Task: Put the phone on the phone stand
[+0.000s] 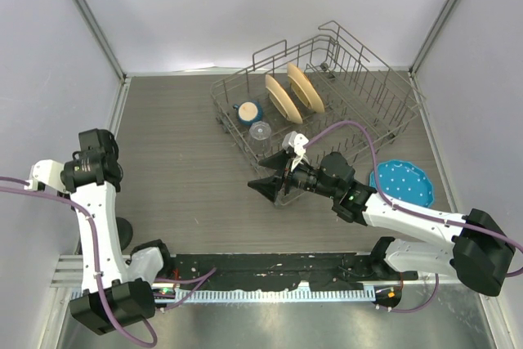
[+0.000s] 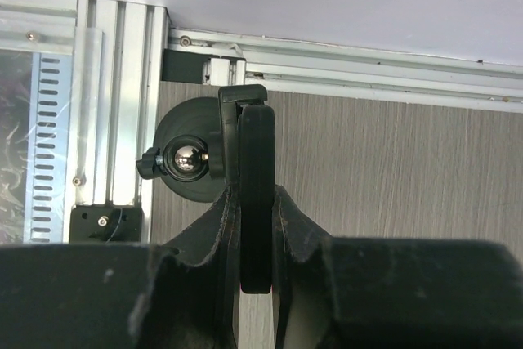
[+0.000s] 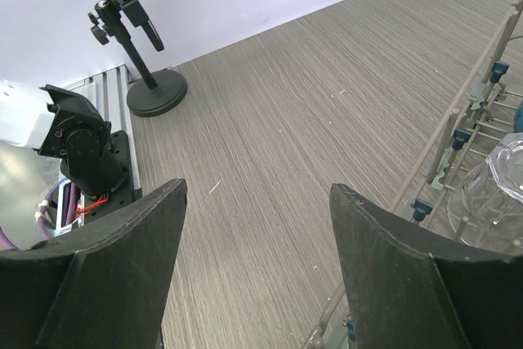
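The left arm (image 1: 96, 226) stands folded upright by the left edge of the tabletop (image 1: 188, 169), close to the near-left corner. Its left gripper (image 2: 255, 195) points down, jaws clamped on the phone (image 2: 255, 145). The right arm (image 1: 409, 218) reaches low from the near-right corner toward the middle, its right gripper (image 3: 257, 194) spread wide.

a grey wood-grain table (image 1: 188, 169) sits between plain pale walls (image 1: 245, 6), aluminium rails (image 2: 343, 67) along its edges.

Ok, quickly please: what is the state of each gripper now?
Left gripper: closed on the phone, by the phone stand.
Right gripper: open, holding nothing.
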Motion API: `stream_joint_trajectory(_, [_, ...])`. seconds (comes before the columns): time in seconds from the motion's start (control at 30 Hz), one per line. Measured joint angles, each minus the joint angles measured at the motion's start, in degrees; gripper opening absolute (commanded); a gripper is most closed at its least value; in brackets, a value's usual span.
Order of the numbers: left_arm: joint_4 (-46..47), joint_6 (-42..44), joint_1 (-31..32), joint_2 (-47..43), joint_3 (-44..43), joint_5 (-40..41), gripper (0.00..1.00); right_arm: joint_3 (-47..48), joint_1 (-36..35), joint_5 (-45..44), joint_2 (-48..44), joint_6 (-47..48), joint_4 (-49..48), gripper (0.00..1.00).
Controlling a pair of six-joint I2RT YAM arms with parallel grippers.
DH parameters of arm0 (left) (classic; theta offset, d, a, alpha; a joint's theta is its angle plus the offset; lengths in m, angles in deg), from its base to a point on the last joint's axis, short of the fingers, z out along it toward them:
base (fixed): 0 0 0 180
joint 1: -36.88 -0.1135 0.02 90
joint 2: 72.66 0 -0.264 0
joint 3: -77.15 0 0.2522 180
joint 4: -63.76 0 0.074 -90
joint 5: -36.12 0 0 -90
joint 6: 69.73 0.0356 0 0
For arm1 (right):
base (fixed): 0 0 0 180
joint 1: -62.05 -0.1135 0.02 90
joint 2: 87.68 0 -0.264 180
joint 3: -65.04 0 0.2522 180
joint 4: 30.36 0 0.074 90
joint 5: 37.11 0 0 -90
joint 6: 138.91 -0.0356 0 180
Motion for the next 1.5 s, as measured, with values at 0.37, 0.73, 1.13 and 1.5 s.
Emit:
stream_joint_trajectory(0.37, [1.73, 1.01, -1.55, -0.85, 0.22, -3.48, 0.31, 0.00, 0.00, 0.00, 0.00, 0.00, 0.00, 0.76])
stream_joint_trajectory(0.73, [0.11, 3.26, -2.01, -2.05, 0.07, -6.40, 0.99, 0.00, 0.00, 0.02, 0.07, 0.00, -0.02, 0.76])
stream_joint_trajectory(1.13, [-0.35, 10.67, -1.73, -6.67, -6.19, -10.49, 1.00, 0.02, 0.00, 0.70, 0.72, 0.00, 0.00, 0.76])
stream_joint_trajectory(1.5, [4.70, 18.08, 2.21, -8.81, -9.14, -25.05, 1.00, 0.02, 0.26, -4.74, 1.42, -0.28, 1.49, 0.76])
